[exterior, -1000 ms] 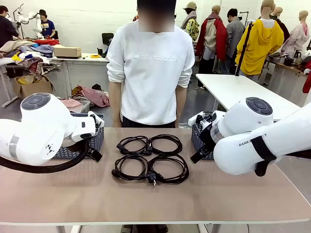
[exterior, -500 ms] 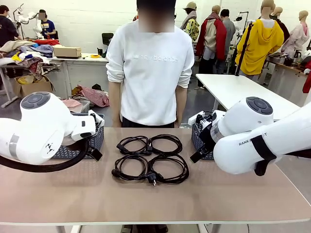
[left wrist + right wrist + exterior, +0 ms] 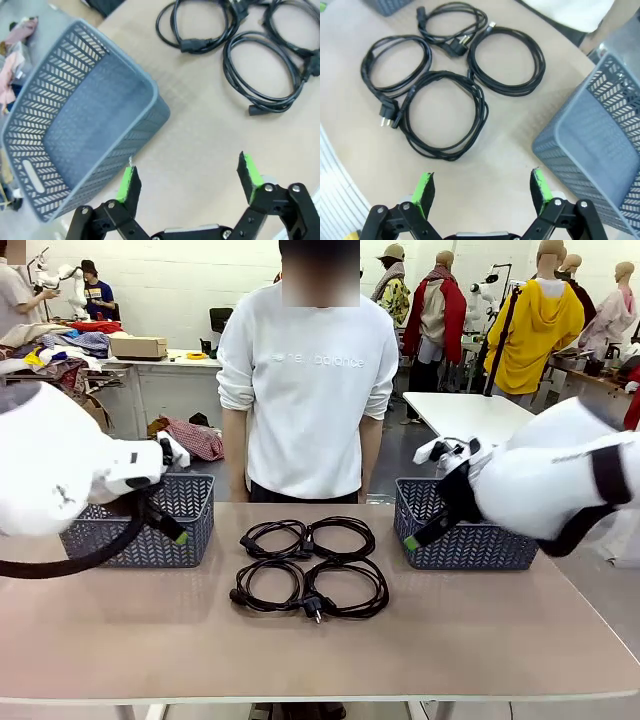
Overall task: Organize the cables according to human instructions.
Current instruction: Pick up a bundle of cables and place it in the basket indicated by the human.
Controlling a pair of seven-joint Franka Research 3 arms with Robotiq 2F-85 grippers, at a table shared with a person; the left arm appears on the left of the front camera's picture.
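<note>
Hovering empty, jaws spread wide, left gripper (image 3: 189, 170) and right gripper (image 3: 482, 176) both have the cables (image 3: 308, 560) ahead of their fingertips. Risk: the coils touch, so lifting one may drag its neighbour or uncoil it.

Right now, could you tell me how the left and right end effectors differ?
The left end effector hovers by a corner of the left basket; the right end effector hovers by a corner of the right basket. The right end effector looks nearer the cables than the left end effector does. Both are open and empty.
</note>
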